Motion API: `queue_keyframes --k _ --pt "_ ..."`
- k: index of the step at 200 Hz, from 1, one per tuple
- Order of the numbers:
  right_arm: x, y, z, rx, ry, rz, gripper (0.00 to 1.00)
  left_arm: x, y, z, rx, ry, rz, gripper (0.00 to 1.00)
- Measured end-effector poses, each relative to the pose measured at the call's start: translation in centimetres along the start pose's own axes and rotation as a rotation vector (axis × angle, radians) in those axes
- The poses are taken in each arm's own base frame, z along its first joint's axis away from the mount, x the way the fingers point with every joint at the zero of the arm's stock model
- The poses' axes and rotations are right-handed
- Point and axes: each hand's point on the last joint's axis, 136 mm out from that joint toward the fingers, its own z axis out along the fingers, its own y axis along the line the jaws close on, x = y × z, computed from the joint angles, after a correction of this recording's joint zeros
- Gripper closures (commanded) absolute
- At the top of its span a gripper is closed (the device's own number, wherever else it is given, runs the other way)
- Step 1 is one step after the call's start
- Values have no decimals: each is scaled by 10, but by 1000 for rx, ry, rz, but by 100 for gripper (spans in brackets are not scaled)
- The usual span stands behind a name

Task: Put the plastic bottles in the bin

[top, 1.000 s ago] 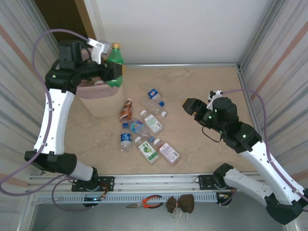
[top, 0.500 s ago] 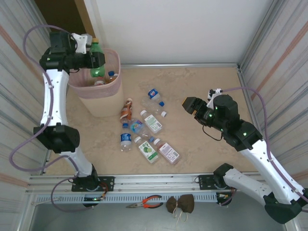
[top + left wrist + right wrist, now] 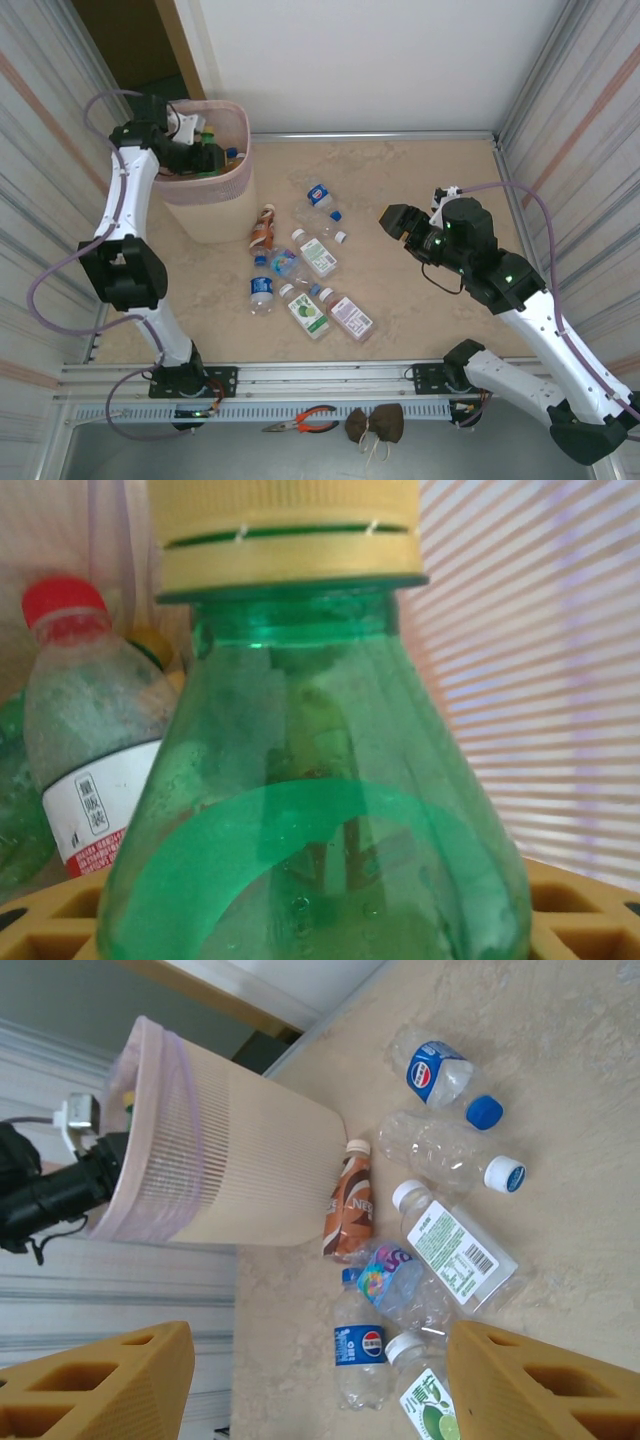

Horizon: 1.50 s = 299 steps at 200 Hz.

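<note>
Up close, my left fingers point(image 3: 580, 910) clamp a yellow-capped green bottle point(image 3: 310, 810) inside the bin point(image 3: 215, 215), a red-capped bottle point(image 3: 85, 750) behind it. Right of the bin, my right fingers point(image 3: 110, 1385) stand apart above loose bottles point(image 3: 318, 255).

White arm links point(image 3: 112, 210), black joints point(image 3: 125, 275), looping lilac cables point(image 3: 31, 296), ochre grid-patterned fingers point(image 3: 110, 1380).

The green bottle point(image 3: 310, 860) is translucent emerald with a paler green band and a yellow cap point(image 3: 285, 530). Behind it, a clear bottle point(image 3: 85, 730) has a red cap and a white label edged in red. The bin point(image 3: 250, 1180) is finely ribbed, pale pink at the rim and cream below, on a beige marbled table point(image 3: 580, 1090). The brown-orange bottle point(image 3: 350, 1210) beside it seems white-capped.
</note>
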Motion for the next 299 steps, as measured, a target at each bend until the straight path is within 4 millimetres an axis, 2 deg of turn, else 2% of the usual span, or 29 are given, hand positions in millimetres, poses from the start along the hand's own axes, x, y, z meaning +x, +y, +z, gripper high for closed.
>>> queue_keyframes --k 56,110,154,212,256,299 --pt "-2 0 -6 -6 -16 -1 34 18 14 27 -11 62 -29 36" --pt "1 -6 -5 11 -9 0 34 16 14 30 -3 50 -24 24" --pt "1 -7 -5 14 -9 0 33 12 12 26 -8 27 -13 19" --pt "2 -9 -1 28 -1 -11 33 8 12 11 -41 -2 -5 17" --pt "3 -16 13 69 18 -48 30 1 -1 -20 -58 -66 25 16" --pt "-9 -15 31 101 22 -102 29 1 -12 -44 -65 -101 40 16"
